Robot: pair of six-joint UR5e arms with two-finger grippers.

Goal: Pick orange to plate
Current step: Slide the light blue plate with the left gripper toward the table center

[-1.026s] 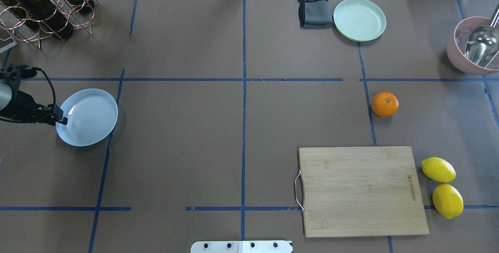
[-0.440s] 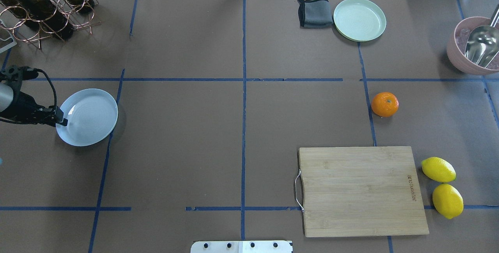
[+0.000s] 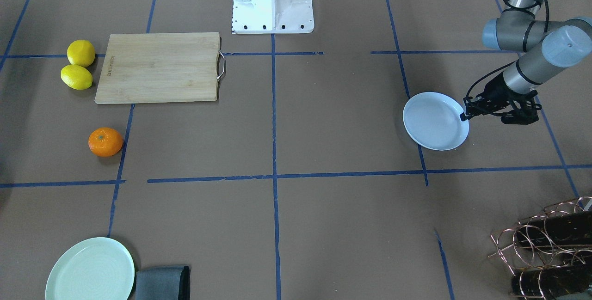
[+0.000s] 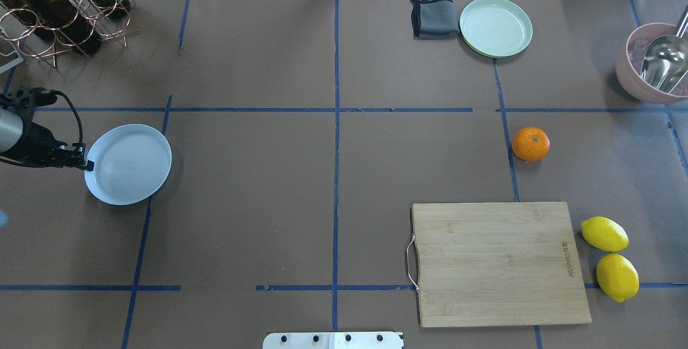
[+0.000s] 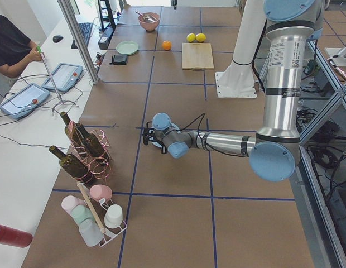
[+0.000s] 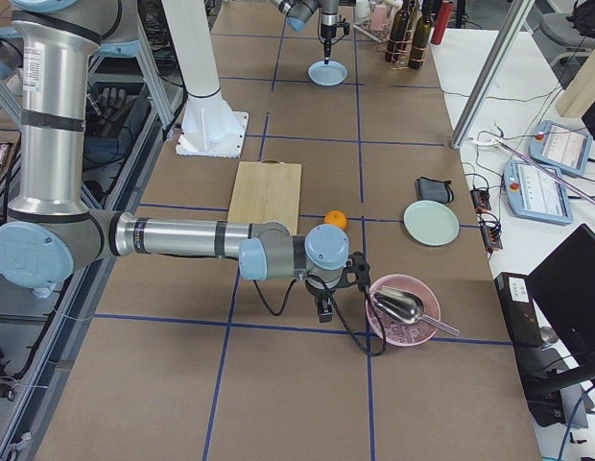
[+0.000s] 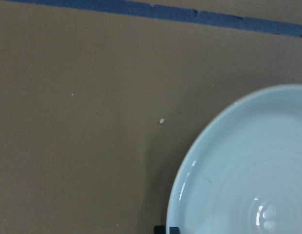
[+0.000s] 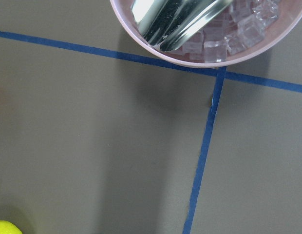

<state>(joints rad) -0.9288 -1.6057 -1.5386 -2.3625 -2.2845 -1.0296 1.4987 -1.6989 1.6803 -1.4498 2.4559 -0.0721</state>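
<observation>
The orange [image 4: 530, 144] lies on the table right of centre, beyond the cutting board; it also shows in the front view [image 3: 105, 142]. The pale bluish-white plate [image 4: 128, 164] rests far to the left, empty. My left gripper [image 4: 86, 165] is at the plate's left rim, fingers together on the edge, and the front view shows the same contact [image 3: 464, 116]. In the left wrist view the plate [image 7: 248, 165] fills the lower right. My right gripper [image 6: 324, 309] shows in the exterior right view, low beside the pink bowl, and I cannot tell its state.
A wooden cutting board [image 4: 500, 263] sits near right, with two lemons [image 4: 604, 234] beside it. A mint-green plate [image 4: 495, 27] and grey cloth [image 4: 434, 15] are at the far right. A pink bowl [image 4: 629, 77] holds ice and a scoop. A bottle rack [image 4: 59, 5] stands far left.
The bluish-white plate has slid a little to the right under my left gripper, whose wrist has turned slightly. The orange has not moved.
</observation>
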